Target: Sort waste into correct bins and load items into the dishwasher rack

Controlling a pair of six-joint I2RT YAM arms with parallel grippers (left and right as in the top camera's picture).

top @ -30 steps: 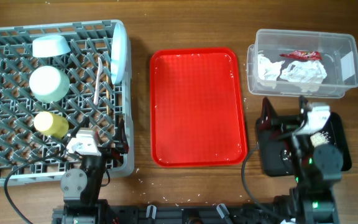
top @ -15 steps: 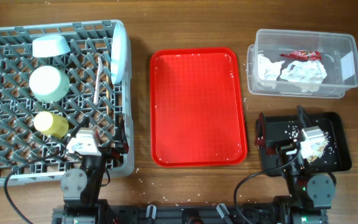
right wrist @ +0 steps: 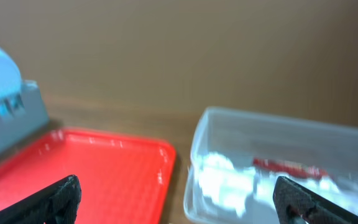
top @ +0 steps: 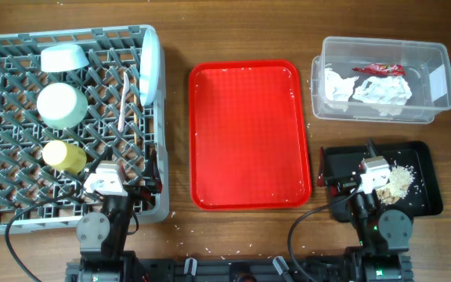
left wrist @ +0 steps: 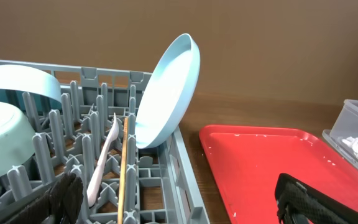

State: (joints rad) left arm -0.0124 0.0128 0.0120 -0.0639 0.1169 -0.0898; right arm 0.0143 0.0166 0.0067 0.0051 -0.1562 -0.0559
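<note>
Right gripper (right wrist: 178,202), jaws wide apart and empty, hangs over the black tray (top: 425,200); the clear tub (right wrist: 260,134) lies just ahead. Left gripper (left wrist: 185,202), likewise apart, overlooks the rack (left wrist: 188,186).

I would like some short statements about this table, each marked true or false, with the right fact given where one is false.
1. The rice lies in the black tray. True.
2. The red wrapper lies in the black tray. False: it is in the clear tub, with the napkins.
3. The light blue plate stands on edge in the rack. True.
4. The yellow cup sits in the clear tub. False: it is in the rack.
5. The left claw and the right claw are both open. True.
</note>
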